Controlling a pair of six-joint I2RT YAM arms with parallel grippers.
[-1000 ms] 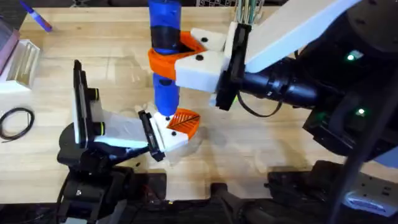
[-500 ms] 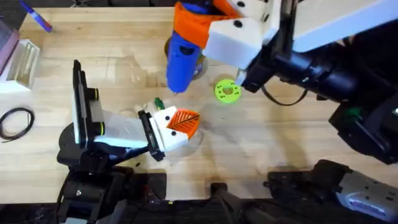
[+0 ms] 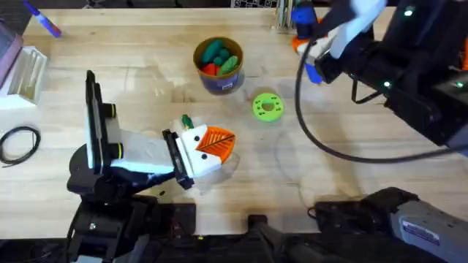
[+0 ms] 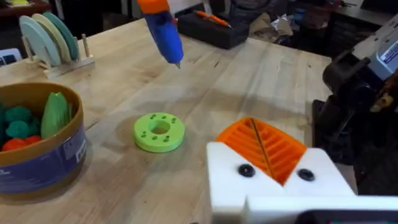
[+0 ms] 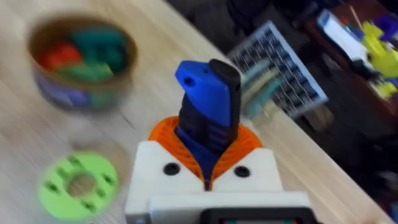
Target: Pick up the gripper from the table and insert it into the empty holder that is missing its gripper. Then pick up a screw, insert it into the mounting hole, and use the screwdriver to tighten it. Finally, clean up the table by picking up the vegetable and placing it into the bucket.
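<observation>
The left fingers (image 3: 208, 146) rest low on the desk (image 3: 146, 66), closed around nothing I can make out, with the vegetable (image 3: 186, 121) at their 11 o'clock, touching. That is the step left: open, drop over it, carry to the bucket (image 3: 218, 64) at 12. The right fingers (image 5: 205, 165) pinch the screwdriver (image 5: 205, 112); since half a second ago they have swung from centre to 2 o'clock.

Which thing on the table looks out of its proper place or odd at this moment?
The vegetable, dark green, lies on the table against the left gripper, not in the bucket, which already holds other toy food. The right gripper holds the screwdriver up at the table's far edge. Nothing looks spilled or broken.
</observation>
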